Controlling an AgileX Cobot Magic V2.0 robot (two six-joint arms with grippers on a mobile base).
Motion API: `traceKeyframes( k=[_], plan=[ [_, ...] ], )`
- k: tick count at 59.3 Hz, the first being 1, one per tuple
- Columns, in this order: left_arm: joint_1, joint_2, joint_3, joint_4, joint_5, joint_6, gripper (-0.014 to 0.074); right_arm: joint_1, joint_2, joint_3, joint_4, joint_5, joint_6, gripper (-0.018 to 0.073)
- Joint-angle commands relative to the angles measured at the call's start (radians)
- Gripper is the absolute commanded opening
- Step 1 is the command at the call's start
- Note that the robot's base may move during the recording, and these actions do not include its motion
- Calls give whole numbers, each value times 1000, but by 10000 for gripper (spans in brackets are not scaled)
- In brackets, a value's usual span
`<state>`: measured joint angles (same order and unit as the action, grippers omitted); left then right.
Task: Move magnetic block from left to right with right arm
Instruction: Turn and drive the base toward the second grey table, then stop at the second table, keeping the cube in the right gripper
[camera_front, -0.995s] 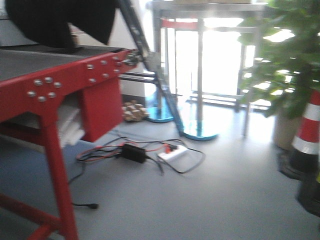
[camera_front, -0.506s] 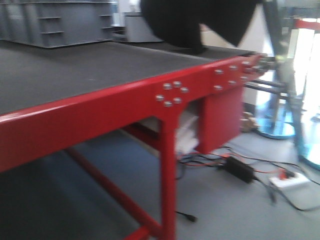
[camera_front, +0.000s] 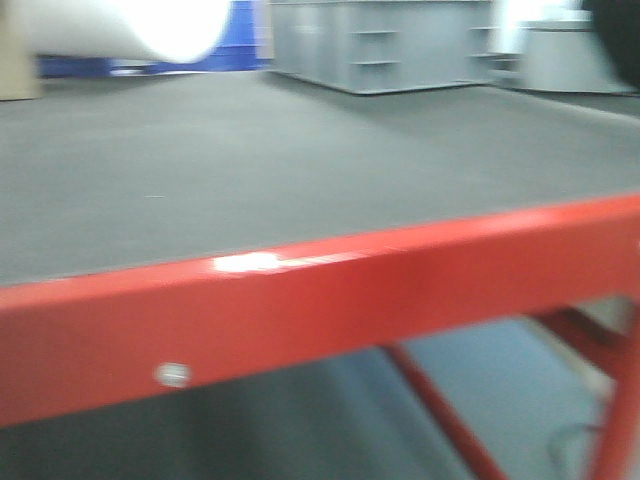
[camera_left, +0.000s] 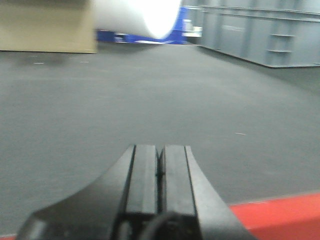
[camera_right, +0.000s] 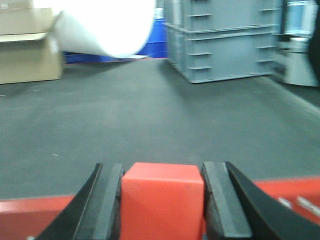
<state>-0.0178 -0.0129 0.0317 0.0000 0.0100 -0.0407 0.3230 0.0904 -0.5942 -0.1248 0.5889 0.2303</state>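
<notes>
Two black fingers (camera_right: 107, 200) of the right gripper (camera_right: 162, 171) are clenched on the block (camera_right: 162, 205), one pad flush against each red side. The block's underside is cut off by the bottom of the wrist view, so whether it rests on anything cannot be told. It sits over the near red rail of the table (camera_right: 280, 187), which shows as a red strip to either side of the fingers.

The left gripper (camera_left: 159, 167) is clamped on nothing, its two pads pressed together with only a thin seam between them. It too hangs over the table's near rail.

Beyond both grippers the table's dark grey top stretches away. Along the table's far side stand stacked grey crates (camera_right: 225, 40) and a cardboard box (camera_right: 25, 55). A glaring white shape (camera_right: 105, 25) is too overexposed to identify (perhaps a roll). Something blue (camera_right: 152, 47) shows behind it.

From the front view a grey crate shows, and the table: the red rail (camera_front: 320, 290), one bolt (camera_front: 172, 375) and blurred red legs below. Neither gripper nor the block appears there.
</notes>
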Motion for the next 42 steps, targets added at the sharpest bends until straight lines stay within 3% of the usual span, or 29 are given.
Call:
traceKeyframes(
  k=[1, 42],
  plan=[
    [-3, -13, 9, 0, -93, -7, -116, -6, 19, -29, -13, -88, -7, 158],
    [-3, -13, 9, 0, -93, -7, -116, -6, 19, -29, -13, -88, -7, 158]
  ],
)
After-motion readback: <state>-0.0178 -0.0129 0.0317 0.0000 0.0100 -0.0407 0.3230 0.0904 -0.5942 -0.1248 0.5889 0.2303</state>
